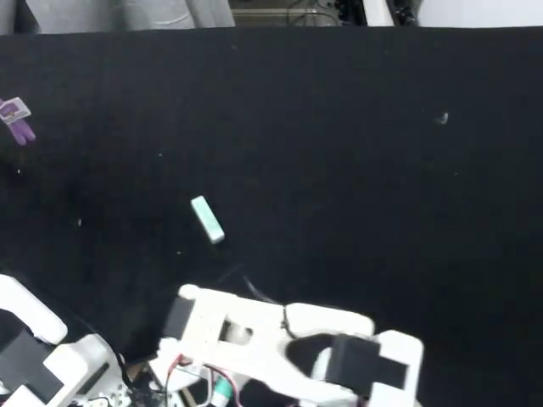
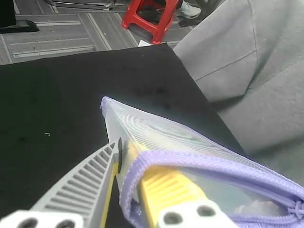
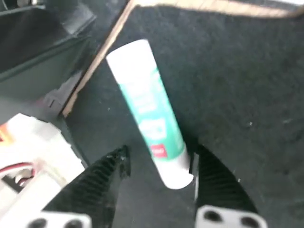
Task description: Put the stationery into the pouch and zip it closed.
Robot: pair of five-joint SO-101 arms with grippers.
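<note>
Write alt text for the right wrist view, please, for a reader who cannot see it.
A white and green stick lies on the black table, its near end between the open black fingers of the right gripper. Beside the table's edge stand white arm parts.

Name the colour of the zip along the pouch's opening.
Light purple. The zip runs along the clear pouch, best seen in the left wrist view.

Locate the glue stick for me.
High view: the glue stick lies flat on the black table, left of centre, partly hidden under a white arm. The right wrist view frames it between the right gripper's open fingers.
</note>
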